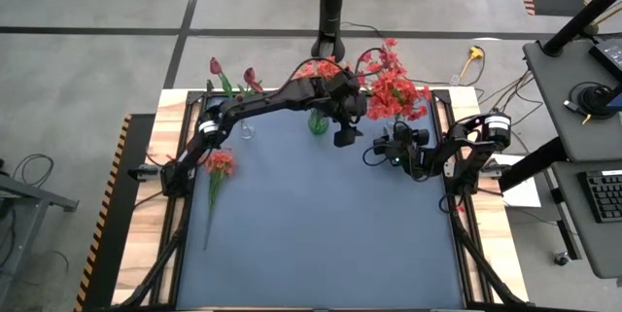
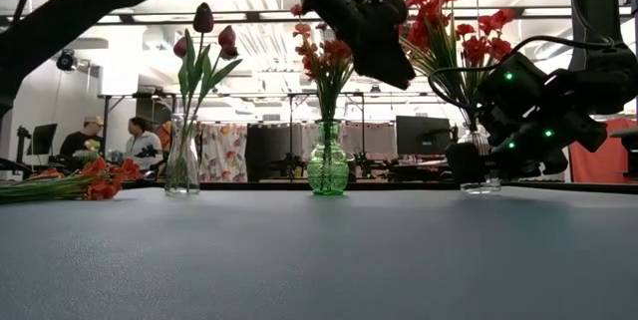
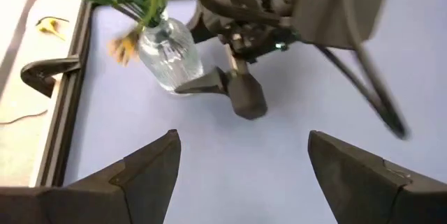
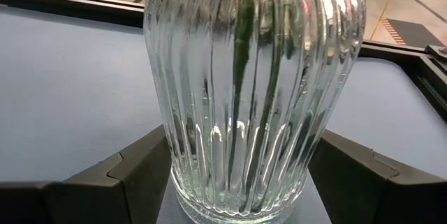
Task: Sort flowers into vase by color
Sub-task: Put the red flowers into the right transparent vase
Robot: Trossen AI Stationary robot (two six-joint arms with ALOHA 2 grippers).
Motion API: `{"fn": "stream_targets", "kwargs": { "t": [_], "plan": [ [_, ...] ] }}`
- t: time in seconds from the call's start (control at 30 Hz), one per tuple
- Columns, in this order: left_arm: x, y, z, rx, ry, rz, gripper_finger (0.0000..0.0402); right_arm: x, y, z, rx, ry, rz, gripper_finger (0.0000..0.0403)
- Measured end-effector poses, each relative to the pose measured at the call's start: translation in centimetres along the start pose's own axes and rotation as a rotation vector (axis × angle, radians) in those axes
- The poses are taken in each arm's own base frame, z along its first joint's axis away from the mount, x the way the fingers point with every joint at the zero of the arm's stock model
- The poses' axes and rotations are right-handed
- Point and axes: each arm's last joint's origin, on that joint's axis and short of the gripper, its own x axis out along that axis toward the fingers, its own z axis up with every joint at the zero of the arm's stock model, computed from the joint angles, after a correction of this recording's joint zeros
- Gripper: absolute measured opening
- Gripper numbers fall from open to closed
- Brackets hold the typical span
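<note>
Three vases stand along the table's far edge. A clear vase (image 2: 181,165) on the left holds maroon tulip buds (image 1: 231,71). The green vase (image 2: 327,165) in the middle holds orange-red flowers (image 2: 321,56). A clear ribbed vase (image 4: 244,91) on the right holds red flowers (image 1: 394,90). One orange-red flower (image 1: 219,164) lies flat on the mat at the left. My left gripper (image 3: 241,161) hangs open and empty above the mat, between the green vase and the ribbed vase. My right gripper (image 4: 241,189) sits low at the ribbed vase, part open around its lower body. My right gripper has the ribbed vase's lower body (image 4: 183,175) between its two fingers, one finger (image 4: 140,172) against each side. It comes in nearly level from the table's right side. The vase stands upright with its foot on the mat.
A black frame rail (image 1: 447,108) runs around the blue mat (image 1: 321,234), whose near half is bare. A black pole (image 1: 333,1) rises behind the far edge. People sit in the room behind (image 2: 85,141).
</note>
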Motion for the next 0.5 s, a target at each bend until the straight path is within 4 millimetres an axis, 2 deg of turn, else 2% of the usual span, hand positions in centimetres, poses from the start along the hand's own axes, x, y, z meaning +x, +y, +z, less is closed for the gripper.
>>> {"fn": "stream_targets", "kwargs": {
  "t": [0.2, 0.5],
  "plan": [
    [-2.2, -0.7, 0.1, 0.002, 0.050, -0.020, 0.0295, 0.0, 0.0, 0.0, -0.002, -0.002, -0.001, 0.0288],
    [-6.7, -2.1, 0.9, 0.004, 0.077, -0.030, 0.0295, 0.0, 0.0, 0.0, -0.004, -0.004, -0.005, 0.0288]
  ]
}}
